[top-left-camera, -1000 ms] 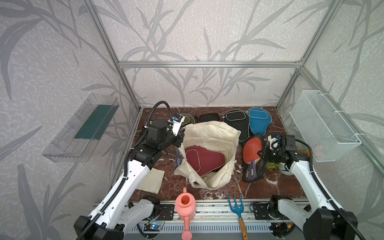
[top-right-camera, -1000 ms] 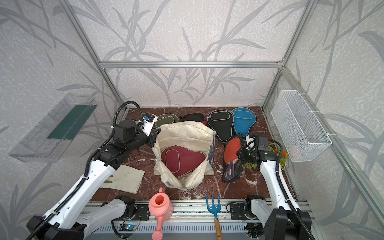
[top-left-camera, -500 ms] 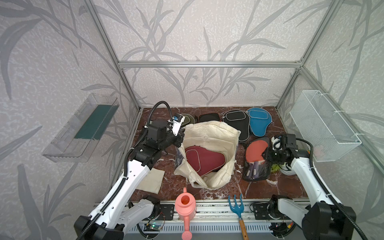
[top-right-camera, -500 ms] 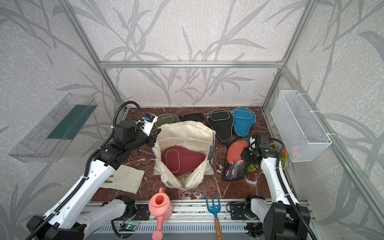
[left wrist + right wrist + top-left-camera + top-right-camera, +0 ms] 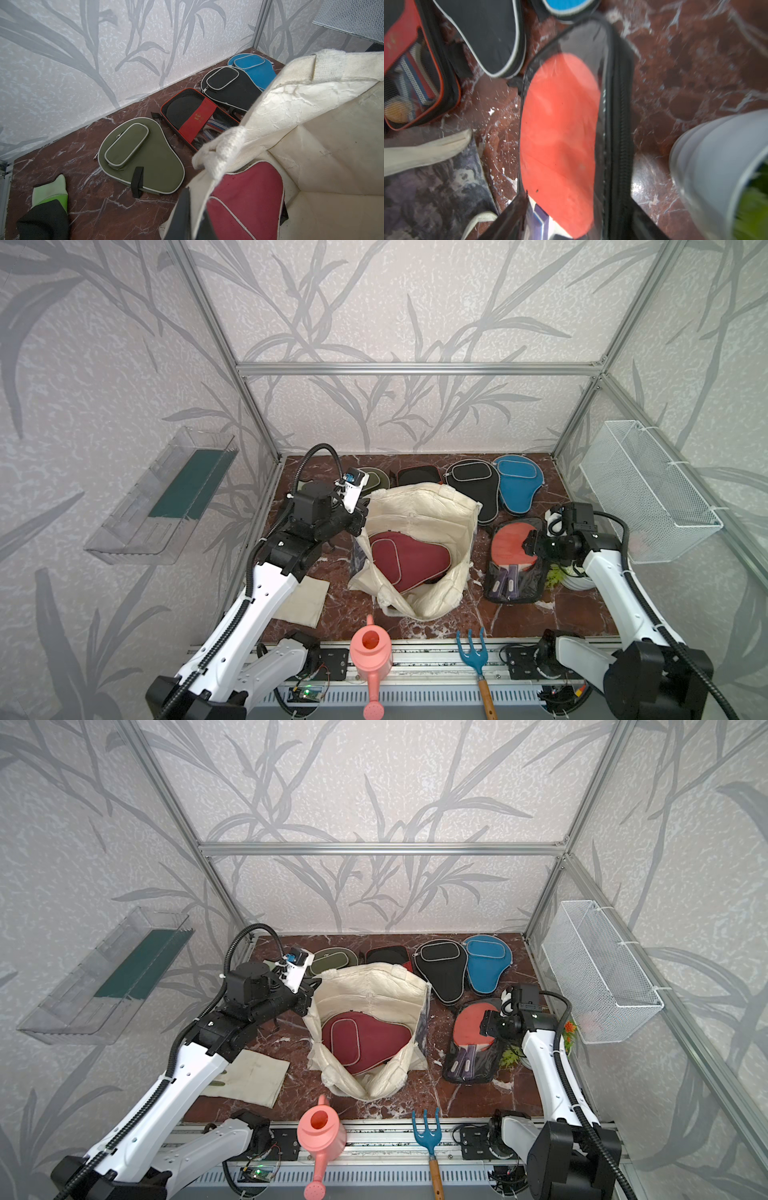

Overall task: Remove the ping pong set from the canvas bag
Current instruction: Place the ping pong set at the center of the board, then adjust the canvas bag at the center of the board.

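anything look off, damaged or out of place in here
The inner lining of the canvas bag is cracked and flaking near its rim, and white flecks lie scattered on the marble table beside it, likely shed from it. The pink watering can and blue garden fork lie on the front rail, off the table.

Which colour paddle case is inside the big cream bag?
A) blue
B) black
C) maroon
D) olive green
C: the maroon case sits inside the canvas bag, while the blue case, black case and olive case lie outside it on the table.
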